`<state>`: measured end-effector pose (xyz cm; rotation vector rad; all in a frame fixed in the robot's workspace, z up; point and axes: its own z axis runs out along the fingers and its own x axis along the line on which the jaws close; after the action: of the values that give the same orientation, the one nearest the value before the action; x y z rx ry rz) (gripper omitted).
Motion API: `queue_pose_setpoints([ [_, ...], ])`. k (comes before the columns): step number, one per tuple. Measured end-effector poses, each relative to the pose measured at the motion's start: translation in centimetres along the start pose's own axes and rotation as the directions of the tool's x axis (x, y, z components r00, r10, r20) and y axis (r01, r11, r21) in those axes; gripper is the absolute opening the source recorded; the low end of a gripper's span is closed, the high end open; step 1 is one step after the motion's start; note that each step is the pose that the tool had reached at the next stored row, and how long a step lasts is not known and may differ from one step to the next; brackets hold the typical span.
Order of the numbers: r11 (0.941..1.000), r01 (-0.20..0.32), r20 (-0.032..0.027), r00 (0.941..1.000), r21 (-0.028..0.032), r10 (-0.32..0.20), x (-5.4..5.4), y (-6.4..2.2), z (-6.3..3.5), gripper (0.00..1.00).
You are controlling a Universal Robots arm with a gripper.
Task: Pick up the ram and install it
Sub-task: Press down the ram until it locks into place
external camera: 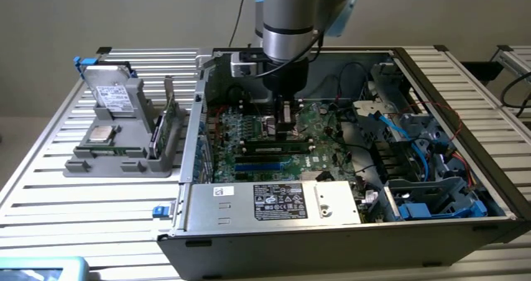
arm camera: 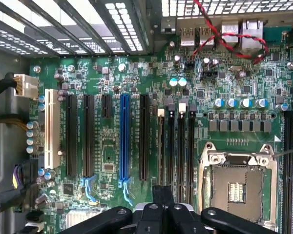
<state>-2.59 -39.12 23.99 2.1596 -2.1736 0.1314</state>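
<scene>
The ram [external camera: 108, 149] looks like a thin dark-green stick lying low along the front of a grey holder [external camera: 124, 166], outside the case at the exterior view's left. My gripper [external camera: 286, 128] hangs inside the open computer case, well apart from the ram. It is above the motherboard, close to the black memory slots [external camera: 278, 149]. In the wrist view the gripper [arm camera: 162, 195] is shut with nothing between its black fingers [arm camera: 151, 212]. It is over one end of the memory slots [arm camera: 176, 146], beside the open processor socket [arm camera: 234, 187].
The grey holder also carries a hard drive [external camera: 112, 94], a square chip [external camera: 104, 132] and an upright green card with a metal bracket [external camera: 164, 128]. In the case, a power supply [external camera: 274, 200] fills the near side; blue and black cables [external camera: 406, 132] crowd the right. A blue slot [arm camera: 124, 136] runs beside the memory slots.
</scene>
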Motion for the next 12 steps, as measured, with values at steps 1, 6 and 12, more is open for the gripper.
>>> queue_pose_setpoints([
  [1, 1.0000, 0.000, 0.0000, 1.0000, 0.0000, 0.000, 0.00, -0.24, 0.00, 0.11],
  [6, 1.0000, 0.000, 0.0002, 1.0000, -0.0010, 0.000, 0.00, -0.95, 0.00, 0.11],
  [12, 1.0000, 0.000, 0.0045, 1.0000, -0.0010, 0.000, 0.02, -0.99, 0.00, 0.11],
])
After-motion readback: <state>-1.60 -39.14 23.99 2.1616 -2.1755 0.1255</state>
